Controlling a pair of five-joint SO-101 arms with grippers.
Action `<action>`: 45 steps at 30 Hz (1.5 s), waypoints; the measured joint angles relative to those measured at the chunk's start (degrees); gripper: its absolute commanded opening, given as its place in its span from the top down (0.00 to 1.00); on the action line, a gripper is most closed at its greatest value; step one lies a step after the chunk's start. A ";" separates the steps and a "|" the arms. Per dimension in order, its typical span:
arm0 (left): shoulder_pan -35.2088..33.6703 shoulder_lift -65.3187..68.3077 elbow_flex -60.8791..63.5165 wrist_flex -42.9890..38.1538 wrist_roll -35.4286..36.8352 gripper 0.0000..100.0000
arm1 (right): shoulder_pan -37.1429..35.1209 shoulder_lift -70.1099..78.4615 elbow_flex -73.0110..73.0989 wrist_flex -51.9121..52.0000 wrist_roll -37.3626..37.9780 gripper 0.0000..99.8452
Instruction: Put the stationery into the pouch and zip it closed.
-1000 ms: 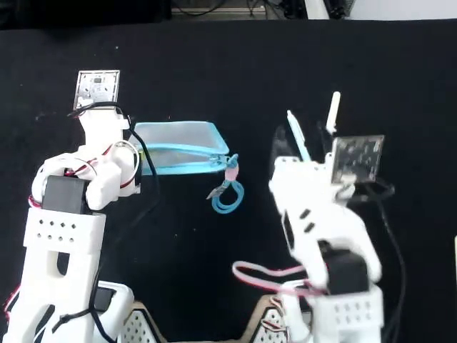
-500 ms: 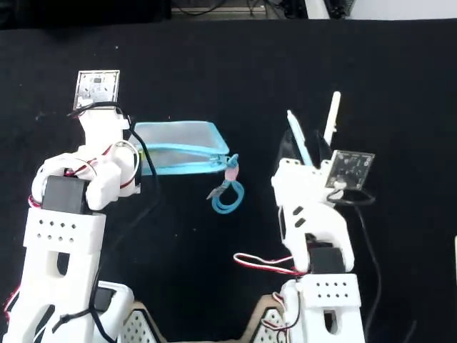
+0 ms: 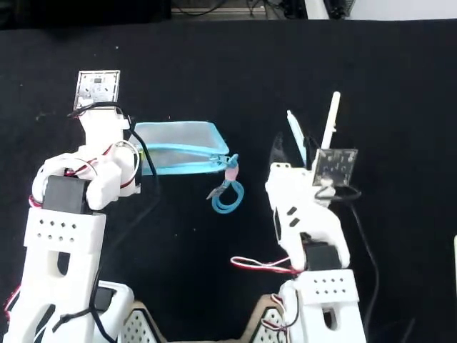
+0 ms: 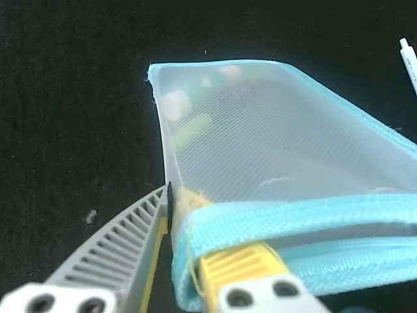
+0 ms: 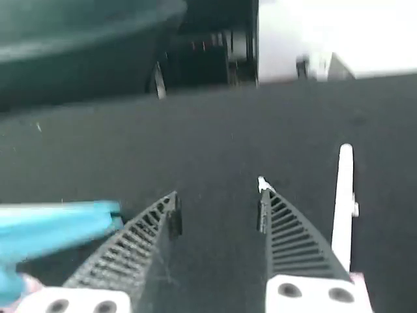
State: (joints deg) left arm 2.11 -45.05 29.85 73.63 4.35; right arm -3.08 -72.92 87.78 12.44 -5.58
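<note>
We see the right pincer (image 5: 218,208), wide and empty, swung slightly left within the last second, near the blue pen (image 3: 296,136) and white pen (image 3: 330,114). The left pincer (image 4: 182,218) stays clamped on the pouch (image 3: 178,146), at the left of the table (image 3: 214,71). Both pens lie right of the pouch, so we judge pickup not yet begun.

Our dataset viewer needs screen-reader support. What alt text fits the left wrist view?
The left end effector grips one end of a translucent, blue-zippered pouch on a black table. Faint shapes show through the pouch, and the tip of a white pen lies beyond it.
</note>
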 measured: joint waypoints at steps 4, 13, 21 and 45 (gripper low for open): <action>0.00 0.00 0.00 0.00 0.00 0.97 | 0.18 9.23 -5.80 2.11 0.00 0.83; 0.00 0.00 0.00 0.00 0.00 0.97 | 0.26 36.48 -20.13 2.20 -1.14 0.83; 0.00 0.00 2.73 -2.90 0.00 0.97 | 2.20 47.56 -26.46 2.29 -10.81 0.82; 0.00 0.00 2.73 -2.99 0.00 0.97 | 1.67 53.63 -29.89 2.29 -9.85 0.82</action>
State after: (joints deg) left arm 2.11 -45.05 32.57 70.64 4.35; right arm -1.41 -19.30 57.89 14.73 -15.43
